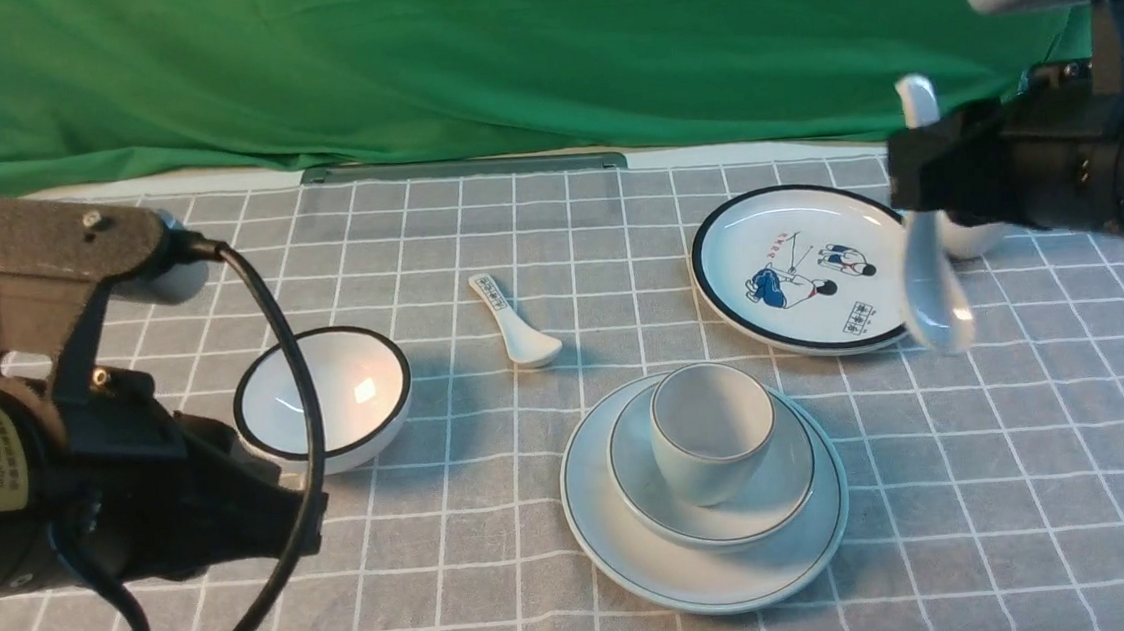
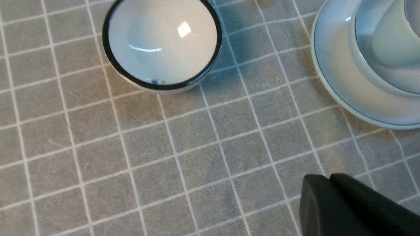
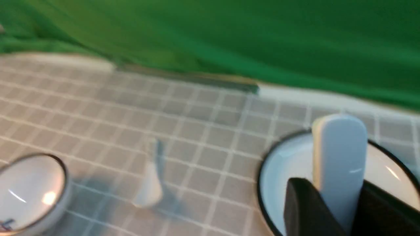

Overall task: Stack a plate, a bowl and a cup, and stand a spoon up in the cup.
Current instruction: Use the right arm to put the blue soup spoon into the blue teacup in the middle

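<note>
Black-rimmed bowl [image 1: 323, 399] sits over on the left, and the left gripper [image 1: 302, 516] hangs near it, jaws closed, with nothing in its grip that I can see. Next along there's the printed spoon [image 1: 514, 321] lying on the surface [image 1: 480, 553], not the one we want.

Then the stack, roughly mid-surface and a bit right: plate [image 1: 631, 561] at the bottom, bowl [image 1: 657, 509] in it, cup [image 1: 701, 445] in the bowl with its mouth up and leaning slightly, nothing in it. Behind that, a bit further right, is the cartoon plate [image 1: 809, 266], just decoration for this job imo.

Far right is where it matters. The right gripper [image 1: 921, 167] has its jaws closed on the spoon [image 1: 935, 276] partway along the handle, held up in the air. The spoon's long axis is close to vertical, bowl end down, handle tip poking out above the fingers. So it already points the right way for standing in a cup, I'd say.

The cup lies to the left of that gripper, farther from the robot and lower. Right arm has the spoon, so it's the obvious one to finish: go left and forward, away from the robot, line up over the mouth, then lower. Clip the rim and the cup could tip.
</note>
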Controlling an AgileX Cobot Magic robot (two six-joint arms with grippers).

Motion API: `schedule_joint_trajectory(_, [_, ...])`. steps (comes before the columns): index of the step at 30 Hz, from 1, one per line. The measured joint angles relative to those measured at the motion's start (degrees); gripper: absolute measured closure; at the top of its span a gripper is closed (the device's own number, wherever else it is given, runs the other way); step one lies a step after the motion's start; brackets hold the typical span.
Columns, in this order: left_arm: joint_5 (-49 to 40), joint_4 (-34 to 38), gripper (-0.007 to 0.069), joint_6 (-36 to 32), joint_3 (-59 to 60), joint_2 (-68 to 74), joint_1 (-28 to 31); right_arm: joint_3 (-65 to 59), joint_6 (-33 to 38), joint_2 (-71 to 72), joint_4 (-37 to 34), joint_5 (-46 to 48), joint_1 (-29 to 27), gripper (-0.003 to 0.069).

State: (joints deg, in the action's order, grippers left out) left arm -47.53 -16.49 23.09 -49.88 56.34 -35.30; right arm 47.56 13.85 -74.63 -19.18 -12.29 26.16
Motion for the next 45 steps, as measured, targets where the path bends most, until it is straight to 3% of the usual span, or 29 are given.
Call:
schedule_joint_trajectory(5, [1.76, -1.73, 0.0616, 1.17, 0.0, 0.0, 0.0, -3.91, 1.53, -4.95, 0.55, -18.3, 9.31, 0.0491])
schedule_joint_trajectory(12, [2.34, -2.37, 0.0616, 1.36, 0.0, 0.0, 0.0, -3.92, 1.82, -14.63, 0.61, -32.26, 12.51, 0.0491])
schedule_joint_trajectory(36, [2.77, -3.27, 0.0616, 1.36, 0.0, 0.0, 0.0, -5.54, 0.02, -21.97, 0.68, -30.76, 15.29, 0.0491])
schedule_joint_trajectory(40, [3.19, -3.27, 0.0616, 1.36, 0.0, 0.0, 0.0, -5.54, 0.02, -22.14, 0.68, -30.02, 15.29, 0.0456])
schedule_joint_trajectory(45, [3.19, -3.03, 0.0616, 1.56, 0.0, 0.0, 0.0, -5.54, 0.02, -21.56, 0.42, -27.53, 15.29, 0.0305])
